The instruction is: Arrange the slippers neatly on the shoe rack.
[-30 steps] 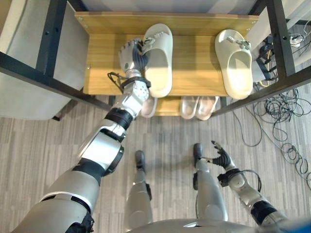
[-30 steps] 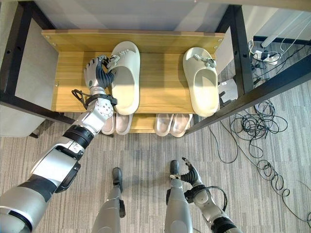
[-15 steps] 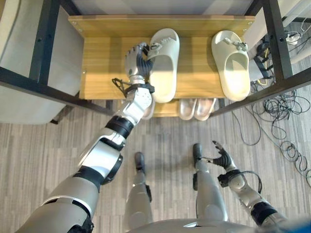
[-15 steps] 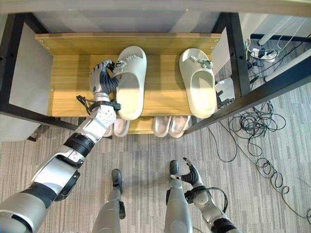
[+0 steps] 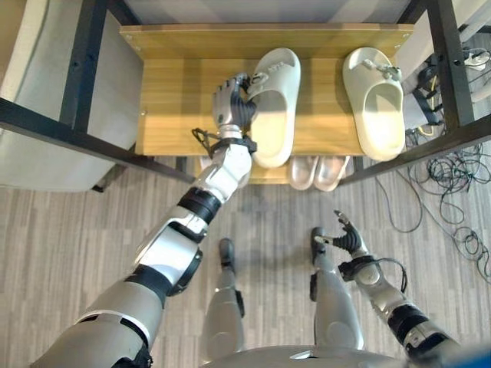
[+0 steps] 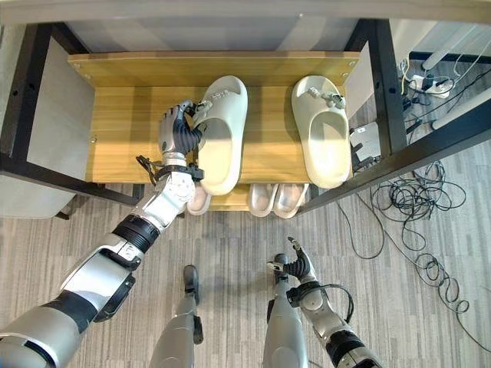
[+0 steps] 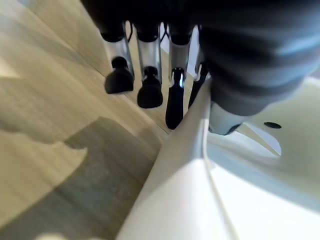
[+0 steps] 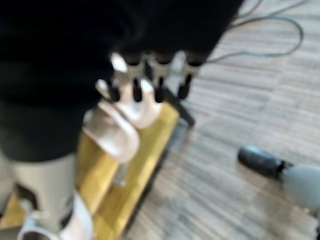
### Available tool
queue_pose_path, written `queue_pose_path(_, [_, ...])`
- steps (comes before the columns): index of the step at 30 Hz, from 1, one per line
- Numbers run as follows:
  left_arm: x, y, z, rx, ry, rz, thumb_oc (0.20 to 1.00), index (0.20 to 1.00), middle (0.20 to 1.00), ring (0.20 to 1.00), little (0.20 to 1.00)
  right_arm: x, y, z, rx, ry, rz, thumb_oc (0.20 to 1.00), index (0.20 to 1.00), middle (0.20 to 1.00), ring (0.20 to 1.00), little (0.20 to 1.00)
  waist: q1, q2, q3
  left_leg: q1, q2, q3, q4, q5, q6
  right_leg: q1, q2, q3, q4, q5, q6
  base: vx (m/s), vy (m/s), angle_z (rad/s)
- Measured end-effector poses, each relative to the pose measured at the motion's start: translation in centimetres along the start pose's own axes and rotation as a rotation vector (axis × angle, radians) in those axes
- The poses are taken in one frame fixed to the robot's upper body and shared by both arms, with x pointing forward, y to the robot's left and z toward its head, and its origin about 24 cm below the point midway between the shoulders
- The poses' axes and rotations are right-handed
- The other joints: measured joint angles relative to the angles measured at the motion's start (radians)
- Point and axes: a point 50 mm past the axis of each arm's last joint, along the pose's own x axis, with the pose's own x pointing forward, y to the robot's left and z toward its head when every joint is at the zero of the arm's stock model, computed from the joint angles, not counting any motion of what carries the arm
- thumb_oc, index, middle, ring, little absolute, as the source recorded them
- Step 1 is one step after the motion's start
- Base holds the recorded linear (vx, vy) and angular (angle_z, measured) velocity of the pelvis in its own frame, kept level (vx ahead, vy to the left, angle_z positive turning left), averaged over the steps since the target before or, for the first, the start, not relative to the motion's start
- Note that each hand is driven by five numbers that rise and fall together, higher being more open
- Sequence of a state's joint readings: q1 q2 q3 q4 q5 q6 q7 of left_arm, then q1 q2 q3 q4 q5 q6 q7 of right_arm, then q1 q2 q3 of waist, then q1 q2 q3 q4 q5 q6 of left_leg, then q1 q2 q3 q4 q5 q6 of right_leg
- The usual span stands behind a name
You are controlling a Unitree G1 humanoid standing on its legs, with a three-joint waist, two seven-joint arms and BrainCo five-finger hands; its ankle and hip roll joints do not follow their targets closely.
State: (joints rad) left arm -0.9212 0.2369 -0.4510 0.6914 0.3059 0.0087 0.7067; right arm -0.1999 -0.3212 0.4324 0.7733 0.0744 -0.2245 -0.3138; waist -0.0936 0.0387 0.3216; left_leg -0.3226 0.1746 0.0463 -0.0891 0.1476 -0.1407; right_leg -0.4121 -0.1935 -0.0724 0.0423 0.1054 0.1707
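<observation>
Shoe rack (image 5: 176, 84) with a black metal frame and a light wooden upper shelf, seen from above on grey wood-patterned flooring (image 5: 69, 230). Two large cream slippers lie on the upper shelf, toes pointing toward the rack's back edge. The left cream slipper (image 5: 276, 103) sits near the middle of the shelf, tilted slightly so its toe leans to the robot's right. The right cream slipper (image 5: 376, 100) lies well apart from it, close to the shelf's right end. On the lower shelf, smaller pale pink slippers (image 5: 318, 170) poke out from beneath the upper board, side by side.

The left arm reaches up from the lower left, and the left hand (image 5: 232, 103) is at the left edge of the tilted slipper. Its fingers (image 7: 145, 75) are curled down along the outside of the slipper's rim, dark tips just above the wood, while the thumb presses inside the rim, so the hand pinches the slipper's side wall.

The right hand (image 5: 345, 239) hangs low beside the robot, above the floor, with fingers loosely spread and holding nothing.
</observation>
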Motion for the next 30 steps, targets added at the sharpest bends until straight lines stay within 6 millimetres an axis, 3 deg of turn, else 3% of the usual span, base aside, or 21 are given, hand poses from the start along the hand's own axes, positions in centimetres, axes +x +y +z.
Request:
queue_pose_path(13, [-0.6,-0.7,0.6,-0.043,-0.013,-0.013,0.200,0.200,0.200,0.200,0.200,0.9,-0.5,1.2,-0.006,-0.028,-0.016,1.000,1.000,1.000,1.000,1.000,0.003,0.048,0.026,0.013,0.000,0.003,0.001,0.000,0.000,0.002,-0.001,0.004,0.018,-0.009,0.003,0.00,0.000,0.00])
queue_pose_path(20, [-0.6,-1.8,1.7,-0.064,-0.012,-0.026,0.200,0.200,0.200,0.200,0.200,1.2,-0.6,0.8,-0.012,0.006,-0.020,1.000,1.000,1.000,1.000,1.000,0.002,0.049,0.026,0.020,0.001,0.006,0.000,0.000,0.000,-0.009,-0.001,0.009,0.047,-0.030,0.004,0.00,-0.010,-0.01])
queue_pose_path(30, [1.0,-2.3,3.1,-0.009,-0.034,-0.022,0.200,0.200,0.200,0.200,0.200,1.1,-0.8,-0.2,-0.005,0.057,-0.017,1.000,1.000,1.000,1.000,1.000,-0.007,0.045,0.023,0.013,0.001,0.027,-0.001,-0.004,0.006,-0.041,0.000,0.033,0.065,-0.033,0.006,0.00,-0.006,-0.05])
